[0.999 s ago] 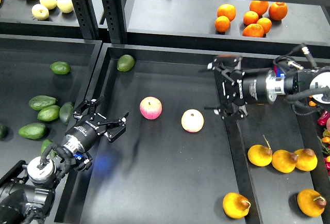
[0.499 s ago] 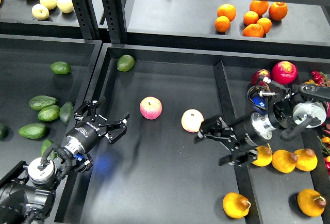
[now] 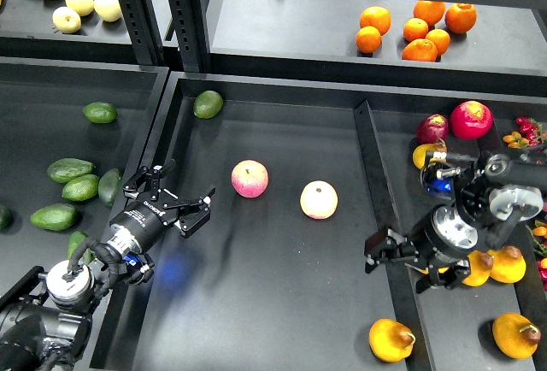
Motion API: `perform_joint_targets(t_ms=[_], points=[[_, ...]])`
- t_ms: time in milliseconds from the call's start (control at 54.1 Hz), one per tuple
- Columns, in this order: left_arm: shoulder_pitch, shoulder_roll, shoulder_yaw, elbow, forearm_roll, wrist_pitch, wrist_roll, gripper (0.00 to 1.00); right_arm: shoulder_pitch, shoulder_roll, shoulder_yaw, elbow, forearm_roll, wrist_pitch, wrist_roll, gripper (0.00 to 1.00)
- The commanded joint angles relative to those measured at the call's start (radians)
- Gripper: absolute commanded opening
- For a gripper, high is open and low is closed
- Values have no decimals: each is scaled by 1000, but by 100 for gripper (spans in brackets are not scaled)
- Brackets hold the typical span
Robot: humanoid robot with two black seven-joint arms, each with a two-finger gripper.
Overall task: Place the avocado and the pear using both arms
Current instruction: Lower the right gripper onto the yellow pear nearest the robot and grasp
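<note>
The left pincer [image 3: 175, 206] hangs open, empty, beside the avocado [image 3: 110, 185]. The right pincer [image 3: 391, 250] is spread open over the divider, empty, near a pear [image 3: 391, 339].

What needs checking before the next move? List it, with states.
1. Left gripper open and empty: ok.
2. Right gripper open and empty: ok.
3. Avocado grasped: not ok, it lies in the left bin, apart from the left gripper.
4. Pear grasped: not ok, it lies in the middle tray, below the right gripper in the view.
5. Apples in the middle tray apart from both grippers: ok.
</note>
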Motion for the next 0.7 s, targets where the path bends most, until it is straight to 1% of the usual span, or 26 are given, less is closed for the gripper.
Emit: perform_joint_targets(t_ms=[0,185,462,684], points=[[-1,0,6,-2,0,0,0,99,-2,25,-51,-1,0,0,0,100],[-1,0,7,-2,0,0,0,99,-11,48,-105,-42,-7,0,0,99],[-1,0,9,-2,0,0,0,99,-65,91,-120,-96,-30,0,0,99],[-1,0,9,-2,0,0,0,99,-117,118,-131,-128,-30,0,0,96]])
